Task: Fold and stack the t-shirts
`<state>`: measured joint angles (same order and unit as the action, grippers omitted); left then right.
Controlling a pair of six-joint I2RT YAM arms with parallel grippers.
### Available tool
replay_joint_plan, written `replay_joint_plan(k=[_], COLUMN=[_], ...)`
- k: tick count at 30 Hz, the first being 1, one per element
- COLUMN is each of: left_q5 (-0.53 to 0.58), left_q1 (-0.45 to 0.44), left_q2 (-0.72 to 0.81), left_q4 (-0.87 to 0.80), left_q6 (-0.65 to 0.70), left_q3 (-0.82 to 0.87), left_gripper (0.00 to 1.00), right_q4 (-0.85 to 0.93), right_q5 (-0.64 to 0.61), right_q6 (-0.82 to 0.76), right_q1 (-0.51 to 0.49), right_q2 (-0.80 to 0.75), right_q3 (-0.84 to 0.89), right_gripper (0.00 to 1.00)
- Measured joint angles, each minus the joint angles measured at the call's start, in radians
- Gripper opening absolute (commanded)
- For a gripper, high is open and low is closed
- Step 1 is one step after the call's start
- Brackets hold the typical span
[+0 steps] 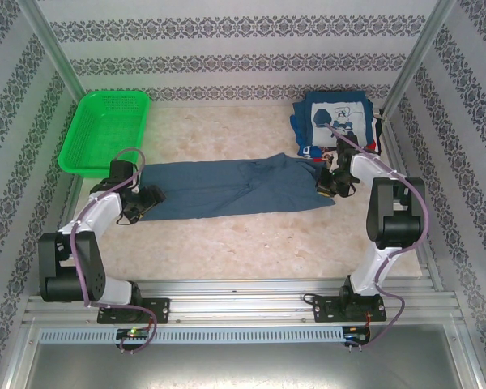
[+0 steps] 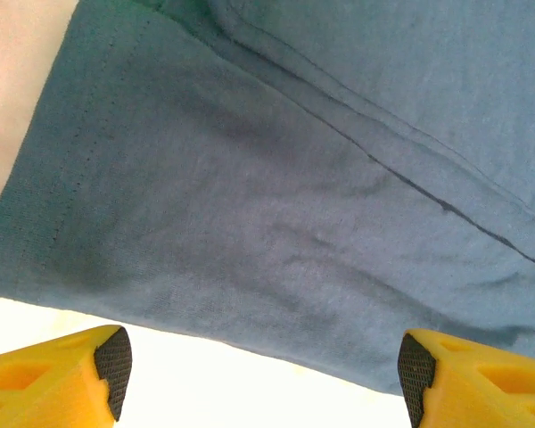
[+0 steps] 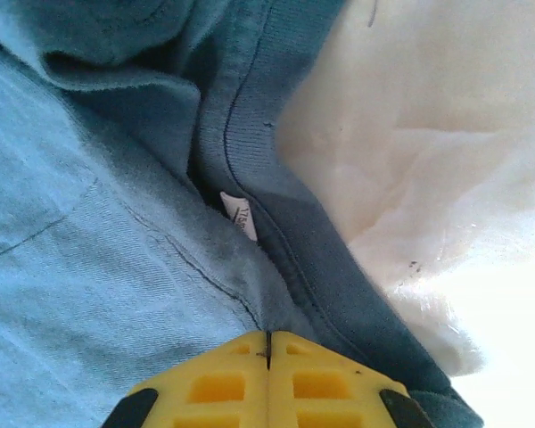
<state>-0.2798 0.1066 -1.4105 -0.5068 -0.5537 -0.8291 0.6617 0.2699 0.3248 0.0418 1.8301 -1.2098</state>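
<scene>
left pincer (image 2: pixel 259 366): open, fingers wide apart at the left end of the blue shirt (image 1: pixel 235 186)
right pincer (image 3: pixel 267 339): closed tight at that shirt's collar (image 3: pixel 245 107), beside the white label (image 3: pixel 239 217)
blue shirt: stretched flat across the middle of the table (image 1: pixel 251 243)
printed shirts (image 1: pixel 336 121): piled at the far right
basket (image 1: pixel 74 158): green, far left

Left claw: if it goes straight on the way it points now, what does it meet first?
Most likely the slate-blue t-shirt: its edge lies just ahead of the open left claw, across its whole width. Nothing else stands between, though the depth is unclear.
</scene>
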Motion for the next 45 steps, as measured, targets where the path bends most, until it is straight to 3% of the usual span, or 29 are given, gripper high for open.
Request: replay_joint_plan(k=[14, 29, 32, 34, 36, 40, 45], left_q5=[0.024, 0.049, 0.05, 0.05, 0.05, 0.049, 0.025], left_q1=[0.034, 0.04, 0.04, 0.044, 0.046, 0.046, 0.046], left_q2=[-0.05, -0.072, -0.081, -0.086, -0.09, -0.09, -0.018], left_q4=[-0.001, -0.002, -0.002, -0.002, -0.002, -0.001, -0.002], left_q6=[0.001, 0.001, 0.001, 0.001, 0.001, 0.004, 0.003], left_q3=[0.025, 0.033, 0.034, 0.036, 0.038, 0.039, 0.047], left_gripper=[0.79, 0.79, 0.79, 0.79, 0.78, 0.79, 0.8], right_q4=[0.005, 0.016, 0.018, 0.021, 0.027, 0.029, -0.016], right_q5=[-0.023, -0.084, -0.108, -0.127, -0.138, -0.156, -0.13], right_q6=[0.017, 0.073, 0.092, 0.103, 0.111, 0.122, 0.136], right_q1=[0.048, 0.073, 0.074, 0.074, 0.074, 0.074, 0.045], right_q2=[-0.233, -0.325, -0.358, -0.362, -0.361, -0.39, -0.559], right_q3=[0.143, 0.329, 0.362, 0.373, 0.374, 0.374, 0.356], right_gripper=[0.0, 0.08, 0.17, 0.3, 0.32, 0.47, 0.49])
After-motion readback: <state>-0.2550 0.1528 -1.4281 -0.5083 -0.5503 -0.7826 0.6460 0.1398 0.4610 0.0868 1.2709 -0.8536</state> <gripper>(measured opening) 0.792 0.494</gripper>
